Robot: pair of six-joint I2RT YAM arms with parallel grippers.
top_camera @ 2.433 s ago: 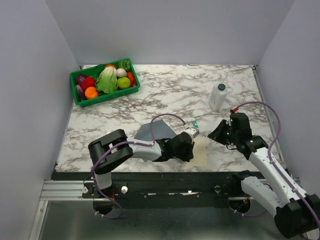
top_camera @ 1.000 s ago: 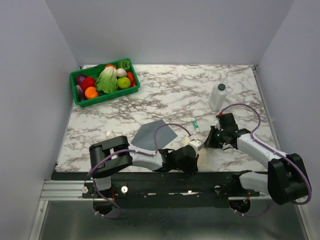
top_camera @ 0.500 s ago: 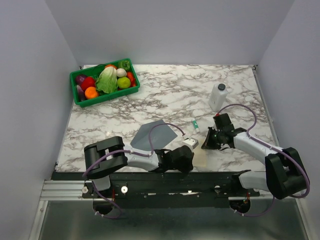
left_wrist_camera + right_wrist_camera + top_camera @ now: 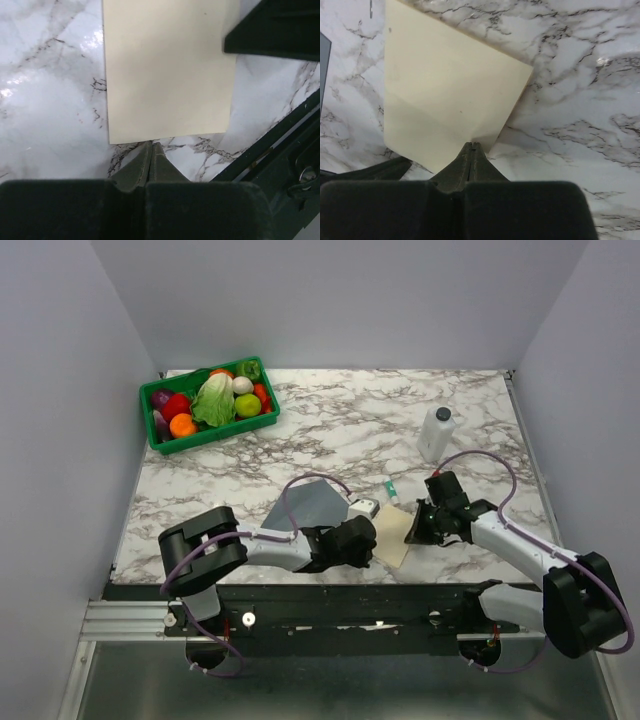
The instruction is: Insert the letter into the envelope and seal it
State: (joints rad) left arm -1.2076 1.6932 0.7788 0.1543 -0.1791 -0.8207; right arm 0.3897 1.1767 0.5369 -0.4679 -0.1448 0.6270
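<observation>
The cream-tan letter [image 4: 392, 533] hangs just off the marble near the table's front edge, held between both arms. My left gripper [image 4: 374, 542] is shut, its tips pinching the letter's [image 4: 170, 70] near edge [image 4: 151, 143]. From the other side my right gripper [image 4: 413, 531] is shut on the letter [image 4: 445, 90], which creases at its tips [image 4: 471, 145]. The slate-grey envelope [image 4: 308, 502] lies flat just left of the letter, partly under the left arm; a sliver of the envelope [image 4: 322, 60] shows in the right wrist view.
A green basket [image 4: 163, 436] of toy vegetables stands at the back left. A white bottle [image 4: 435, 433] is at the back right. A small white stick with a green tip [image 4: 391, 490] lies just beyond the letter. The black front rail [image 4: 280, 150] runs close in front of the grippers.
The letter has come up off the table and shifted back and left. The left gripper stayed shut; the right gripper has finished closing on the letter.
</observation>
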